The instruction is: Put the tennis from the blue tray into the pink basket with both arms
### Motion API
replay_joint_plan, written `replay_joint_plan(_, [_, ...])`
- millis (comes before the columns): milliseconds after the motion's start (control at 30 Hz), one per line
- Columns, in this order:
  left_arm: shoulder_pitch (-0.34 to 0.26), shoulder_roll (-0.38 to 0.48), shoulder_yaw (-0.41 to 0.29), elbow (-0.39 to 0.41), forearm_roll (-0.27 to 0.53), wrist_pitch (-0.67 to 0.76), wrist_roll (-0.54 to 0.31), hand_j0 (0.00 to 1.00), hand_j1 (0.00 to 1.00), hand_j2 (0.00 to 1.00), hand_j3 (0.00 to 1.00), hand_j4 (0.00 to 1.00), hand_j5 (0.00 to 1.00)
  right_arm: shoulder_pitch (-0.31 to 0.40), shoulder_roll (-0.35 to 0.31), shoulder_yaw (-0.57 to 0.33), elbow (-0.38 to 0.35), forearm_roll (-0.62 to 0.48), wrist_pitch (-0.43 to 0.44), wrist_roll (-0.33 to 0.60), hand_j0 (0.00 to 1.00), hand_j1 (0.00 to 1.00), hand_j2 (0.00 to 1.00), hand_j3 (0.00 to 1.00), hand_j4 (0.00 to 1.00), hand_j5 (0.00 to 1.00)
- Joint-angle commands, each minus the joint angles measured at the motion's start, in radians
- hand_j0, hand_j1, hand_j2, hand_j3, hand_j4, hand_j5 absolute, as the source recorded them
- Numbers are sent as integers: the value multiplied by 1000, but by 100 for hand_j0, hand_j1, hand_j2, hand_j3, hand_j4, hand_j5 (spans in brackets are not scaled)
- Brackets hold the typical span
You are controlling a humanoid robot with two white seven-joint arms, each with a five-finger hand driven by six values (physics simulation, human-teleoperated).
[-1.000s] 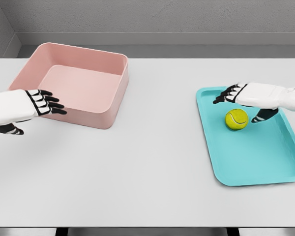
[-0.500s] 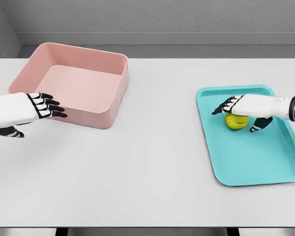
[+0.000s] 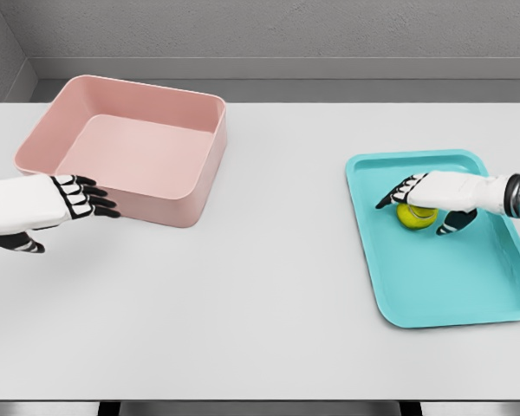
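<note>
Tennis ball (image 3: 415, 216) lying in the blue tray (image 3: 451, 286), toward its far left part, on the right side of the white counter (image 3: 269, 286). Right hand (image 3: 438, 192) directly over the ball, palm down, covering its top so only the lower half shows. Fingers (image 3: 396, 192) reaching out past the ball's left side, thumb (image 3: 455, 222) dropping down just right of it, ball sitting between the two. Cannot tell whether any finger is pressing the ball; no firm clasp visible, digits only loosely curved around it. Left hand (image 3: 36, 208) low at the left edge, just in front of the pink basket (image 3: 169, 204), fingers (image 3: 91, 198) extended and relaxed, holding nothing, tips close to the basket's front wall. Basket at the counter's far left, well apart from the tray.
</note>
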Motion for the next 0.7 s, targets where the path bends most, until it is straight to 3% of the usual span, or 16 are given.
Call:
replay_joint_plan(0, [0,3,-2,4,8,2,-6,100,100,100,100,100,100,2,0,0,2,1,2,0,86,86,86,86,86,86])
replay_joint_plan(67, [-2,2,-2,2,-24,2,-74,100,100,100,100,100,100,3,0,0,2,12,2,0,83,83,83,83,83,83])
replay_joint_plan(100, [-2,2,0,2,-41,2,-75,100,100,100,100,100,100,3,0,0,2,14,2,0,83,83,83,83,83,83])
replay_joint_plan(133, [-3,2,0,1,-48,2,-77,100,100,100,100,100,100,3,0,0,2,14,2,0,73,73,73,73,73,73])
replay_joint_plan(333, [-12,0,1,-4,-73,2,-91,100,100,100,100,100,100,3,0,-2,2,14,2,0,60,60,60,60,60,60])
replay_joint_plan(433, [-11,-8,1,4,-1,2,-84,100,100,100,100,100,100,3,0,-2,2,14,2,0,53,53,53,53,53,53])
replay_joint_plan(667, [-2,-9,-2,39,156,2,-81,100,100,100,100,100,100,-6,-2,-17,-7,3,2,0,49,49,49,49,49,49])
